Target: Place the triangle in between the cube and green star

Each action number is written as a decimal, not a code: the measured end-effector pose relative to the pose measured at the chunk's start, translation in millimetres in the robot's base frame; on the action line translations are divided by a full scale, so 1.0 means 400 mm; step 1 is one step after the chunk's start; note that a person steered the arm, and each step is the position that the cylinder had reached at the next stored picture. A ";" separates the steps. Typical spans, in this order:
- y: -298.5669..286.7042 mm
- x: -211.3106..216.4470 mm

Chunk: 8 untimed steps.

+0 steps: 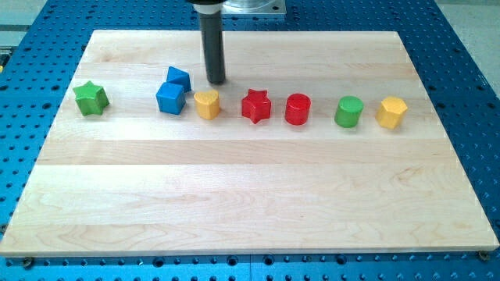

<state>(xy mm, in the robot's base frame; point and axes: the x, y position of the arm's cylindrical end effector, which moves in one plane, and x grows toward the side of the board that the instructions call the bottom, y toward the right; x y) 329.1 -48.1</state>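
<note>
The rod has no fingers, only the tip (216, 81), just right of the blue triangle (179, 77) (behind the blue cube (170, 98)). Next, I think, push it left, then down toward the green star (91, 97).

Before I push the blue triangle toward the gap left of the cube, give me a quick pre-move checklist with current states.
1. My tip visible, right of the small blue triangular block: ok.
2. Tip touching the triangle: not ok, apart.
3. Gap between the blue cube and the green star block open: ok.
4. Triangle already in that gap: not ok; it sits above the cube.
5. Yellow block beside the cube, below the tip, out of a leftward path: ok.
</note>
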 end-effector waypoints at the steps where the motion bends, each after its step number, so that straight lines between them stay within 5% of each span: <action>1: -0.129 0.009; 2: -0.267 0.014; 4: -0.293 0.106; 7: -0.213 -0.135; 8: -0.212 -0.140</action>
